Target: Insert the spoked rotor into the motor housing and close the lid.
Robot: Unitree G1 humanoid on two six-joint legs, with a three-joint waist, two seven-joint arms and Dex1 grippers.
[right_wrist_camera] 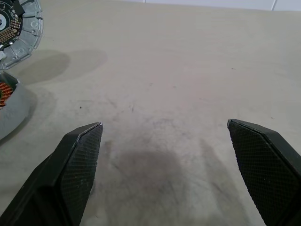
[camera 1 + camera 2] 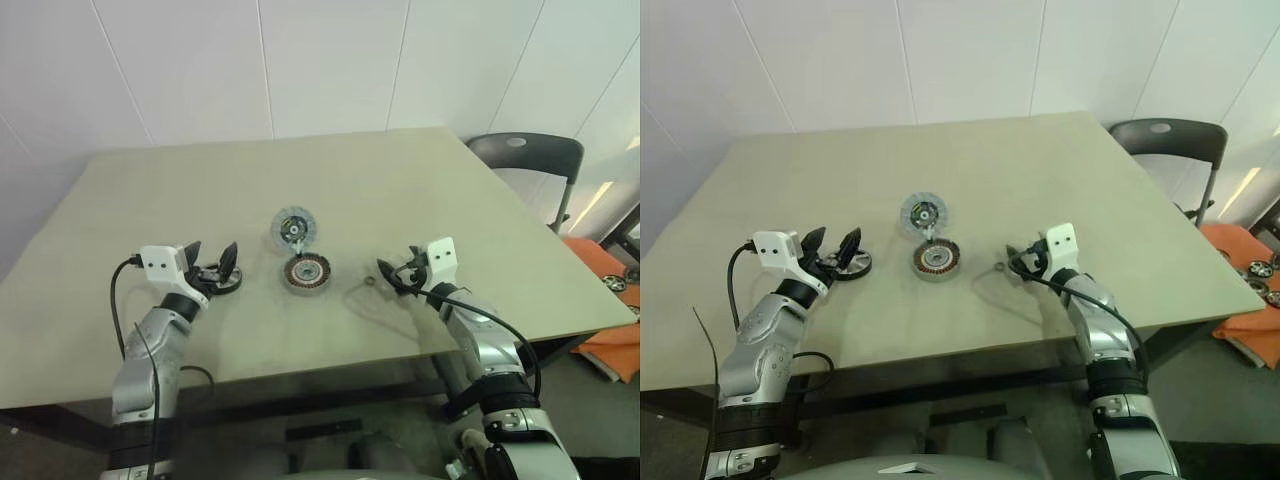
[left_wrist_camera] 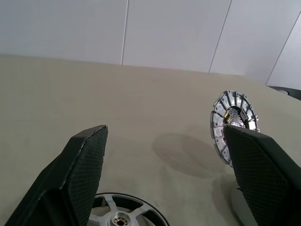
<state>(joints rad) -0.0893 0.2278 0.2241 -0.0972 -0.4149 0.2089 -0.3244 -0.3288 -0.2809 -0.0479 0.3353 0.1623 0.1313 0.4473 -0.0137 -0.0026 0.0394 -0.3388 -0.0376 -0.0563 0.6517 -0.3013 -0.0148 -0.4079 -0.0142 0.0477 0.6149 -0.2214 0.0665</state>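
While the left gripper [image 2: 213, 262] hovered wide open and empty over the dark spoked rotor [image 2: 222, 281] on the table [image 2: 400, 200], the motor housing [image 2: 306, 272] sat mid-table, the lid just behind it. From the right wrist, the right gripper [image 1: 164, 155] stood wide open, empty. The rotor looked thin, stiff and light; its rim seemed the best hold.

My left gripper [image 2: 213, 262] fingers spread wide, forearm angled inward, my right gripper [image 2: 392, 274] likewise spread, arm bent, pointing inward

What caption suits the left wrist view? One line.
Open left gripper poised at the spoked rotor; ribbed lid stands tilted beyond on the table.
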